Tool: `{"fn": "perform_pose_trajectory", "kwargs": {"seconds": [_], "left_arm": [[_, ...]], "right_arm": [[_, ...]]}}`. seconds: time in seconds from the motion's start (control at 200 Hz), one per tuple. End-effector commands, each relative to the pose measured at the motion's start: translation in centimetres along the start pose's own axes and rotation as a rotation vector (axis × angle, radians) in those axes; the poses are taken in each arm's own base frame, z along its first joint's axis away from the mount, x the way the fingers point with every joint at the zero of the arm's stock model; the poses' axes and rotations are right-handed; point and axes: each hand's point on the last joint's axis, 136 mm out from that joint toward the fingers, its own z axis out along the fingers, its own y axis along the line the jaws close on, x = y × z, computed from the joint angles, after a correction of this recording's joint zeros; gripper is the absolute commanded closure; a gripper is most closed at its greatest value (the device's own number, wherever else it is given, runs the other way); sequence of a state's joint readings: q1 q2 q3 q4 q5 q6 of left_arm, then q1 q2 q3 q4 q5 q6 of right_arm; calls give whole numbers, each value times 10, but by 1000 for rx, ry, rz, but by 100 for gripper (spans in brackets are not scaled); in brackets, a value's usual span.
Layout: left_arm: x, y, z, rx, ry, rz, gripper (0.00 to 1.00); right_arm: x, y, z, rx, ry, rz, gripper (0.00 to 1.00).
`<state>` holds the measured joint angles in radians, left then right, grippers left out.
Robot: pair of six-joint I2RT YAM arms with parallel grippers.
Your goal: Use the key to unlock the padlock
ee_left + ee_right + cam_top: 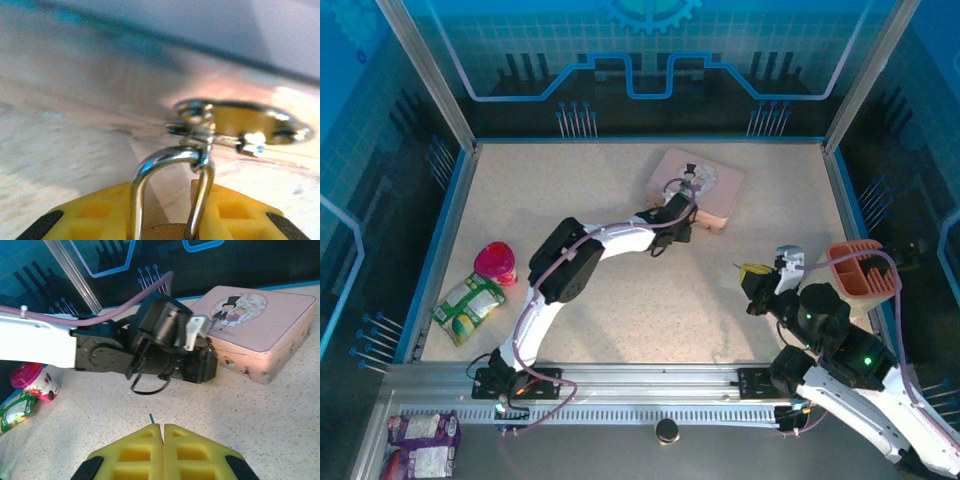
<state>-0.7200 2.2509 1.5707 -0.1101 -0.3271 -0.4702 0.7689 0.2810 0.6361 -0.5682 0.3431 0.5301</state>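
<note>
The padlock's silvery shackle (167, 162) fills the left wrist view, with a sliver of its brass body (161, 233) at the bottom. My left gripper (165, 194) is shut on the padlock, yellow pads either side. The shackle hooks through the metal hasp (240, 122) of the pink tin (696, 183). From above, my left gripper (682, 228) sits against the tin's near edge. My right gripper (163, 428) is shut, and the key (151, 418) pokes out as a thin dark sliver from its tips. It hovers over bare table, right of centre (752, 275), apart from the left gripper (200, 365).
A pink cup (495, 262) and a green packet (468, 302) lie at the left edge. An orange basket (863, 268) sits on the right rim. Blue walls ring the speckled table (620, 300). The left arm (590, 250) stretches across the middle.
</note>
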Motion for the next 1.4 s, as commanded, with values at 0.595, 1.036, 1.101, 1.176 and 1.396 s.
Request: {"fn": "perform_pose_trajectory", "kwargs": {"seconds": [0.595, 1.036, 1.101, 1.176, 1.396], "left_arm": [[77, 96, -124, -210, 27, -42, 79], [138, 32, -134, -138, 100, -8, 73], [144, 25, -131, -94, 110, -12, 71], [144, 17, -130, -58, 115, 0, 66], [140, 3, -140, 99, 55, 5, 43]], "right_arm": [[58, 15, 62, -57, 161, 215, 100], [59, 6, 58, -15, 154, 223, 100], [61, 3, 57, -2, 152, 234, 100], [63, 0, 56, 7, 144, 247, 100], [64, -1, 55, 10, 148, 248, 100]]}}
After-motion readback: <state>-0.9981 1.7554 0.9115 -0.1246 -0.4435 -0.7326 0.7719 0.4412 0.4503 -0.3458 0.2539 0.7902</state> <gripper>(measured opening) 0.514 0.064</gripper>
